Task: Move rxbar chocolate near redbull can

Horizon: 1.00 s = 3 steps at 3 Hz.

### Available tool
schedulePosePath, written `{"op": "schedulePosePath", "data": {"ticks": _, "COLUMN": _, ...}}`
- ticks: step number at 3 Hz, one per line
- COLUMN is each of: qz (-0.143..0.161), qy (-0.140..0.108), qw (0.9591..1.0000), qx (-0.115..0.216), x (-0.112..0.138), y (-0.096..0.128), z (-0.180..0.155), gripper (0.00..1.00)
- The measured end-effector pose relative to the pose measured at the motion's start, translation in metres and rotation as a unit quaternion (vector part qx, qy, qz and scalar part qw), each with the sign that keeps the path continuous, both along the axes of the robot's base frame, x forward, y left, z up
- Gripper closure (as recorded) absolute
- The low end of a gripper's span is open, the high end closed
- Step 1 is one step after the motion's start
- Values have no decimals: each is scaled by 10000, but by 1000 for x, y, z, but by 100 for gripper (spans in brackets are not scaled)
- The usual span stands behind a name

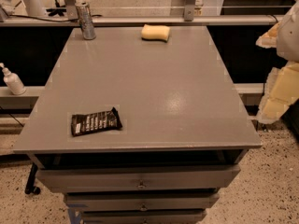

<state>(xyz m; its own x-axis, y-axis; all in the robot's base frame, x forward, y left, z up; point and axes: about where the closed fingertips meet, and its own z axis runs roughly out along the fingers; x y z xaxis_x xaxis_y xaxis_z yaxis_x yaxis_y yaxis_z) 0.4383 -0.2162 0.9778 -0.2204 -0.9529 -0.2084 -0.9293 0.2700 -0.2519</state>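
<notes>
Black snack bar [95, 121] lies flat at the counter's [163, 87] 7 o'clock; can [85, 20] stands at 11 o'clock, well apart. The end effector [282, 85] sits at 3 o'clock, off the counter; it is open.

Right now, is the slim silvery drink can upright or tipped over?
Upright: the slim silvery can stands on its base at the grey table's far left corner. The hand hangs beyond its right edge.
</notes>
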Motion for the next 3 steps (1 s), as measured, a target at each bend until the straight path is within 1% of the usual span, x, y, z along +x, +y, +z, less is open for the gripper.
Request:
{"op": "schedulePosePath", "data": {"ticks": 1, "qz": 14, "qy": -38, "qw": 10000, "qx": 21, "x": 0, "y": 3, "z": 1, "gripper": 0}}
{"op": "schedulePosePath", "data": {"ticks": 2, "qz": 264, "qy": -94, "qw": 9994, "qx": 221, "x": 2, "y": 36, "z": -3, "gripper": 0}}
{"op": "schedulePosePath", "data": {"ticks": 3, "qz": 537, "qy": -134, "qw": 9973, "qx": 493, "x": 7, "y": 74, "z": -8, "gripper": 0}}
